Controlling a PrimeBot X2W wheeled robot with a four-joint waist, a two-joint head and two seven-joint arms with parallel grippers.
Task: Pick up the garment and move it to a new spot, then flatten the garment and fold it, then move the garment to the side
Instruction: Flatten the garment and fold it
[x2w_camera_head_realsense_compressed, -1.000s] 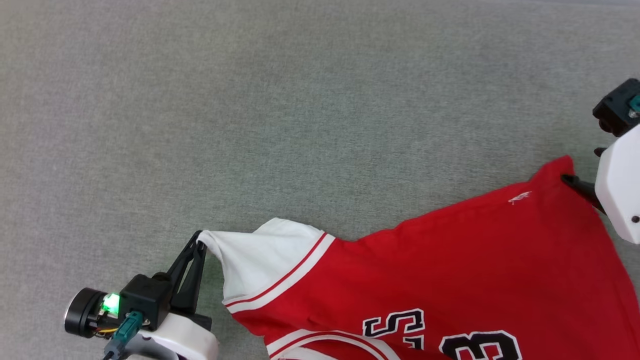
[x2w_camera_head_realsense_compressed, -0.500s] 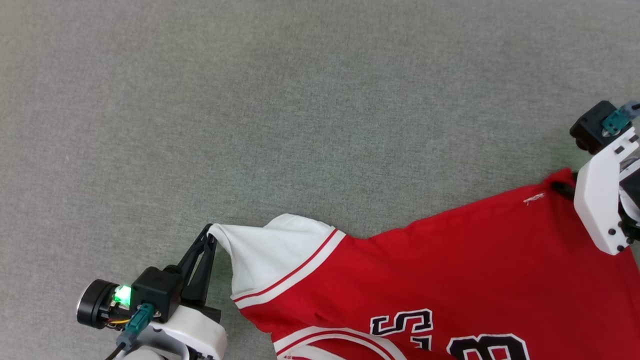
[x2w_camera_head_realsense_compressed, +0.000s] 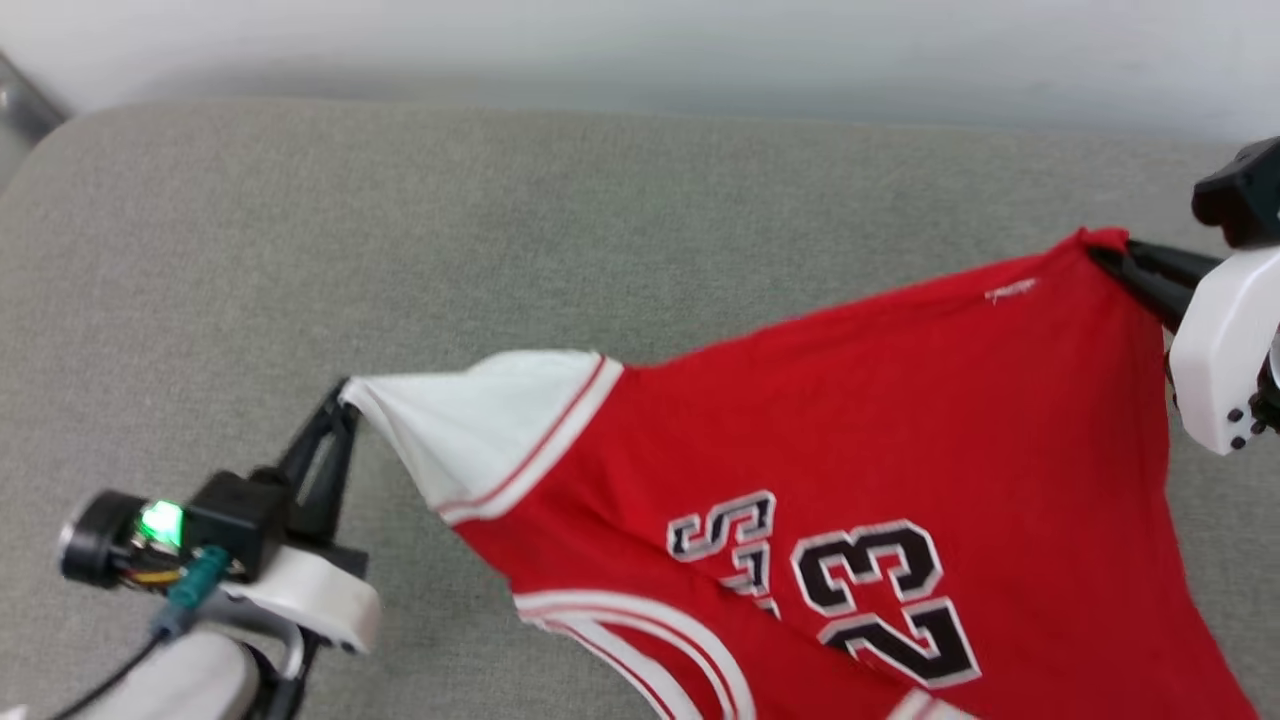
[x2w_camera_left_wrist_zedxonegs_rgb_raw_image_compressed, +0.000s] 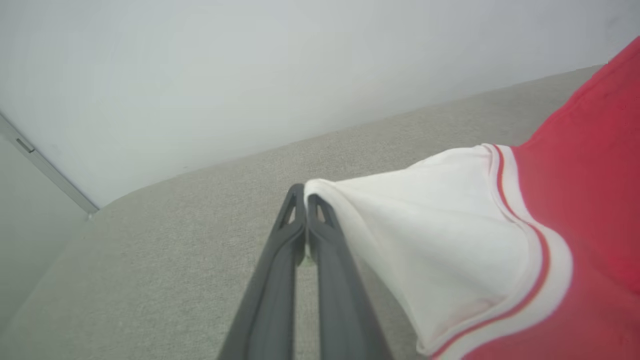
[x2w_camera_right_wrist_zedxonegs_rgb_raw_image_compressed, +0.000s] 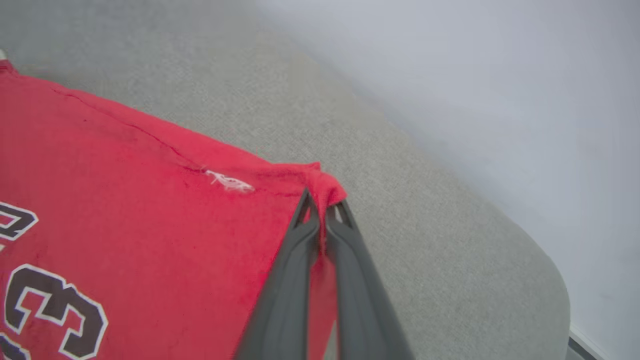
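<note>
My left gripper (x2w_camera_head_realsense_compressed: 345, 393) pinches the jersey (x2w_camera_head_realsense_compressed: 850, 400) by its sleeve (x2w_camera_head_realsense_compressed: 470, 430), right gripper (x2w_camera_head_realsense_compressed: 1100, 252) by a corner; perhaps-shallow bites may slip under tension.

Matt cloth garment (x2w_camera_head_realsense_compressed: 850, 420), rough woven surface (x2w_camera_head_realsense_compressed: 500, 230)

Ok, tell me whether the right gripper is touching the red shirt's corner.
Touching. The right wrist view shows the right gripper shut on the garment, with the red corner bunched and pinched between the two fingertips.
</note>
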